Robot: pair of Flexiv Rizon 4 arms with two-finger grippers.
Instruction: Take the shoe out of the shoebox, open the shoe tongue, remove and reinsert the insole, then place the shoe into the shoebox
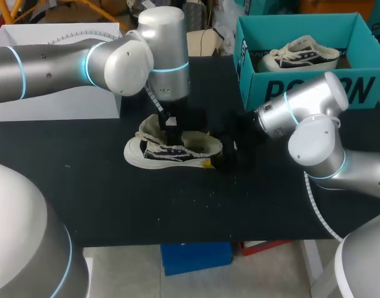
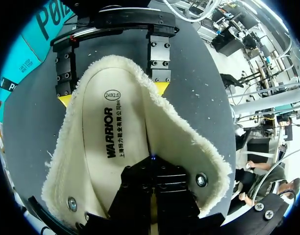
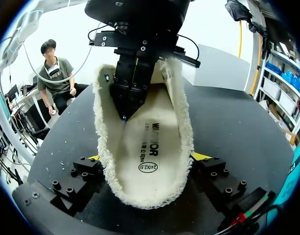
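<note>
A cream and dark shoe (image 1: 171, 152) sits upright on the black table, its fleece lining (image 2: 189, 142) spread open. The printed insole (image 2: 106, 147) (image 3: 150, 147) lies inside it. My left gripper (image 1: 171, 121) (image 2: 152, 159) (image 3: 124, 112) comes down into the shoe from above, shut, with its tips on the insole; whether it pinches the insole I cannot tell. At the heel end, my right gripper (image 1: 222, 154) (image 3: 147, 157) (image 2: 113, 94) stands wide, with one yellow-tipped finger against each side of the shoe.
The teal shoebox (image 1: 314, 87) stands at the back right with a second shoe (image 1: 298, 54) inside. A white box (image 1: 53, 108) sits at the back left under my left arm.
</note>
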